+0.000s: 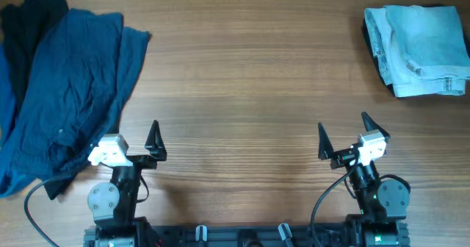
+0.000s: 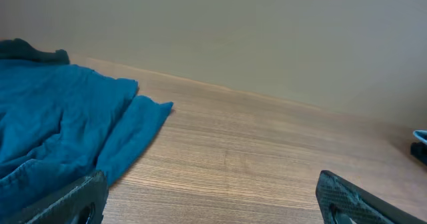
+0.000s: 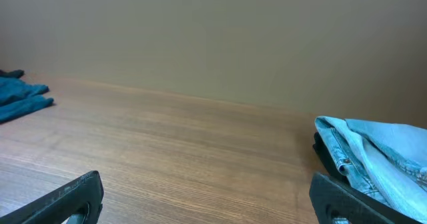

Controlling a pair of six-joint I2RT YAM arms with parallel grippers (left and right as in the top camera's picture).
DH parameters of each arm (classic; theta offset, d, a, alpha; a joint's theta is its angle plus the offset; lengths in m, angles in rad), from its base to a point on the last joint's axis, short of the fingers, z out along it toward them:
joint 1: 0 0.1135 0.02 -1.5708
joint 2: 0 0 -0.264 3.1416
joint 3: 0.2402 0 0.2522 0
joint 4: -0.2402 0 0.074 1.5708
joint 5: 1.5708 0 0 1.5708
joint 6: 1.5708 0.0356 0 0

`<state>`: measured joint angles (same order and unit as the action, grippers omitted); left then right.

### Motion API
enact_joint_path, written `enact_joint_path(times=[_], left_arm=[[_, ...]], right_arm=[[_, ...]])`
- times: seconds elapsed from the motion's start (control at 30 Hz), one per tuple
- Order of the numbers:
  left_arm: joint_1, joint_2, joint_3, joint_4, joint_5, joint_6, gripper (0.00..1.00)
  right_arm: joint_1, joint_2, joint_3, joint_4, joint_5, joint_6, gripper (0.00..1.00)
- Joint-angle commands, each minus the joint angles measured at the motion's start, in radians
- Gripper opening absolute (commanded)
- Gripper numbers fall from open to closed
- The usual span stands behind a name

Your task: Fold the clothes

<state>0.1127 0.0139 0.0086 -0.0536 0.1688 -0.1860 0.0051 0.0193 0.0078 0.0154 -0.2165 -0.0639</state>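
Handling, as judged: the pale denim shorts [image 1: 418, 52] are being read as soft but fairly thick, w/ some stiffness at waistband & stitched hems. They look limp, not fragile, not slippery, moderate wt. A hem edge or waistband corner is being favoured for a pinch, since the layers are bunched there.

The navy garment [image 1: 70, 100] is being judged thinner, floppier & larger, so likely to drape & drag. Its loose edge toward table centre is being favoured for a grasp.

Looks: the shorts are being shown as a faded-blue, roughly folded stack at the far right of the table [image 1: 235, 70], w/ a dark layer being glimpsed beneath. The navy garment is being shown crumpled at far left, overlapping a black garment [image 1: 33, 15] in the top-left corner.

Grippers: the left gripper [image 2: 213, 209] & right gripper [image 3: 207, 209] are both being held w/ jaws wide apart, and nothing is being gripped. The left is being seen just beside the navy cloth; contact can't be told. The right is well apart from the shorts.
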Motion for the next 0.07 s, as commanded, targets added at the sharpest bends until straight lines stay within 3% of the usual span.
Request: enact_joint_path(times=[0.0, 0.03], left_arm=[[-0.004, -0.007, -0.003, -0.007, -0.002, -0.008, 1.00], [-0.004, -0.007, -0.003, -0.007, -0.002, -0.008, 1.00]], right_arm=[[-0.005, -0.005, -0.003, 0.005, -0.008, 0.018, 1.00], [-0.005, -0.005, -0.003, 0.005, -0.008, 0.018, 1.00]])
